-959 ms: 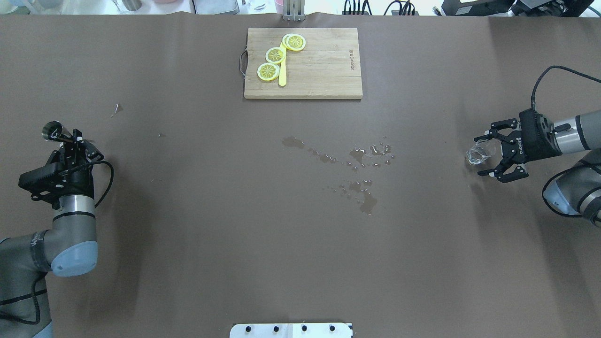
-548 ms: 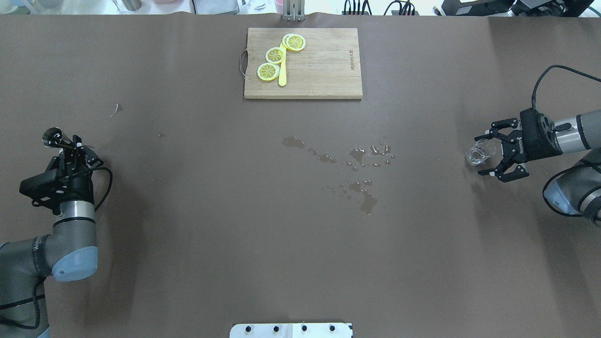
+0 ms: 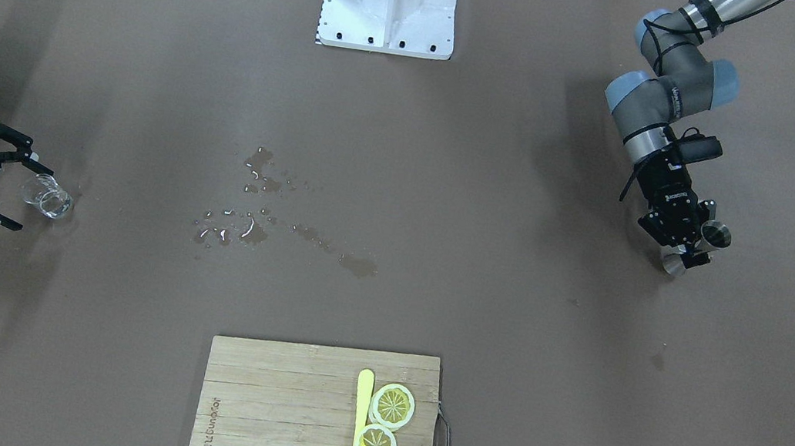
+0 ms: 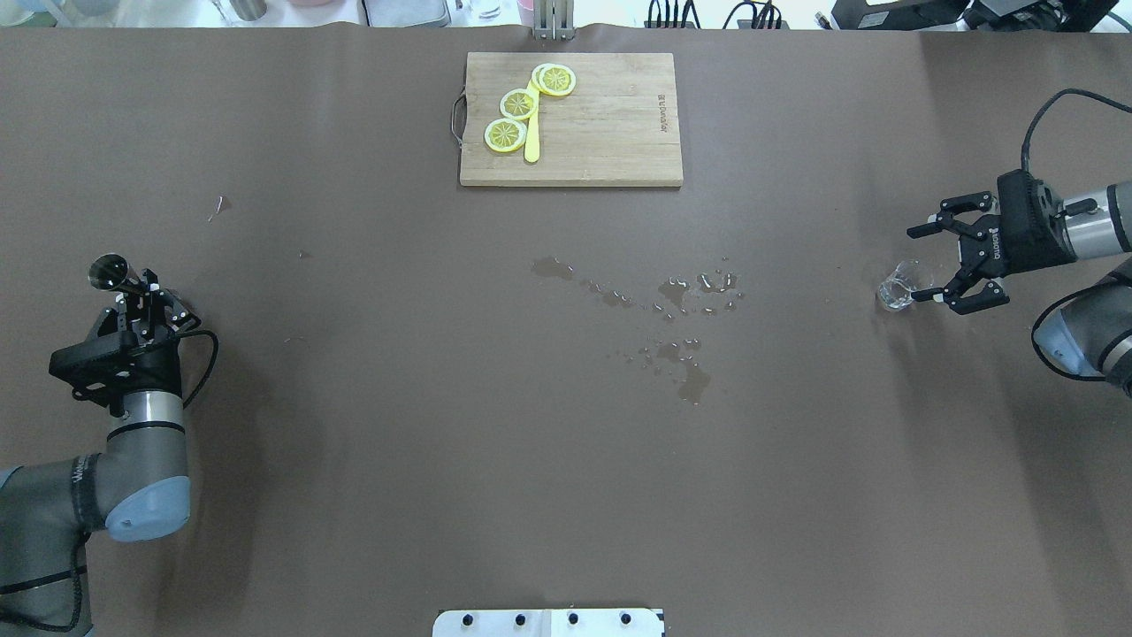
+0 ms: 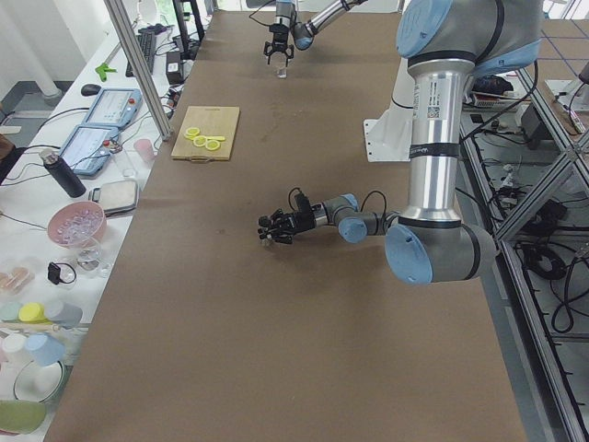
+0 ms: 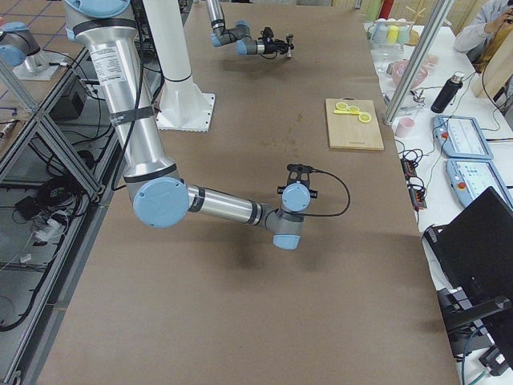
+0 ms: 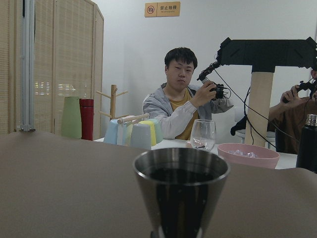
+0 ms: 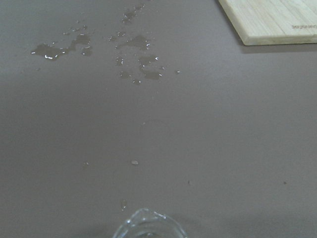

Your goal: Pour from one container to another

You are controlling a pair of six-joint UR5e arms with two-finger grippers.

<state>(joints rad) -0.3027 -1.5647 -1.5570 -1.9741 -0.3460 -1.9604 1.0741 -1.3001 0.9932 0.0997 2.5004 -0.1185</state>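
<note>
Glass (image 4: 898, 287) just beyond wide-open right gripper (image 4: 921, 265); jigger (image 4: 108, 271) seemingly clamped in left gripper (image 4: 141, 287).

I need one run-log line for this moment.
left gripper: shut on jigger, upright | right gripper: open beside glass | glass: on table

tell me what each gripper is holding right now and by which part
left gripper: the metal jigger, clamped around its narrow waist. right gripper: nothing; it is open, the clear glass standing on the table by it.
</note>
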